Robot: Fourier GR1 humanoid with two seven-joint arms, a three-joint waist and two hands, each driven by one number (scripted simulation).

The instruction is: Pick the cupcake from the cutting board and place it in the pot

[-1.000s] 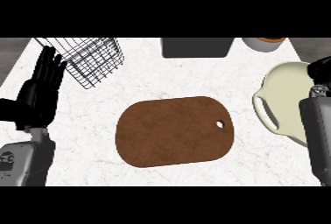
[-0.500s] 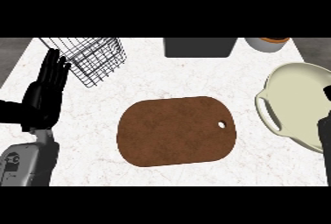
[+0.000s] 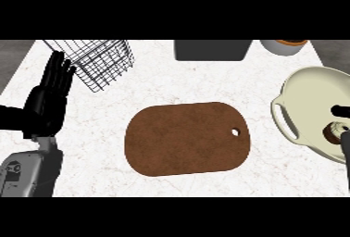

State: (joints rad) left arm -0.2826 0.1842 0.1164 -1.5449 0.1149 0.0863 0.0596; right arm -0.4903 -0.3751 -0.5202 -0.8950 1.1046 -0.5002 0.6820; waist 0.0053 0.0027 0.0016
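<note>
pot (image 3: 304, 111) cut off by right edge; cupcake (image 3: 333, 133) inside only partly visible at that edge. wire basket (image 3: 96, 60), dark container (image 3: 209, 50), cup (image 3: 284, 46) cropped at top.

A wire basket (image 3: 99, 62), dark container (image 3: 210, 50) and orange-rimmed cup (image 3: 285, 46) line the counter's (image 3: 171, 88) far edge.

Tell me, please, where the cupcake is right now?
In the head view, the cupcake sits inside the pot at the right edge, right of the cutting board.

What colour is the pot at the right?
Pale cream, almost off-white, pot. It shows best in the head view, at the right edge.
</note>
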